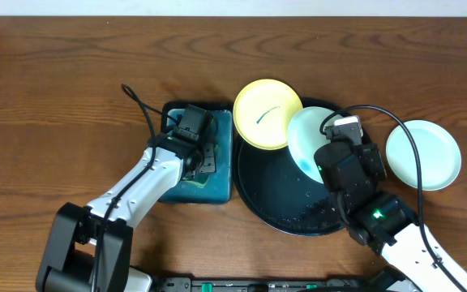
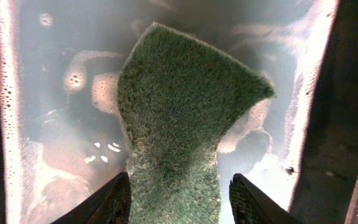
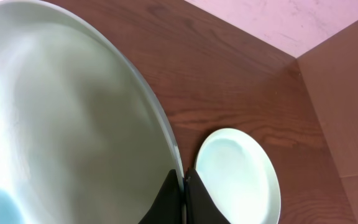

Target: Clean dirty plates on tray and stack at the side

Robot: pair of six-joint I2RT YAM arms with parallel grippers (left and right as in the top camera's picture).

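The black tray (image 1: 278, 199) lies at the table's middle. A pale yellow plate (image 1: 267, 113) with a teal streak rests on the tray's far-left rim. My right gripper (image 1: 329, 131) (image 3: 184, 182) is shut on the rim of a mint-white plate (image 1: 305, 134) (image 3: 73, 124) and holds it tilted over the tray's far side; a teal smear shows near the plate's lower edge. A second mint-white plate (image 1: 422, 154) (image 3: 238, 174) lies on the table to the right of the tray. My left gripper (image 1: 191, 130) (image 2: 179, 190) is down in the teal sponge dish, half open over a green sponge (image 2: 185, 106).
The rectangular teal sponge dish (image 1: 217, 191) stands just left of the tray and holds foamy water (image 2: 61, 124). Drops of water lie on the tray's near side. Both arms' cables arch over the table. Bare wood surrounds the tray.
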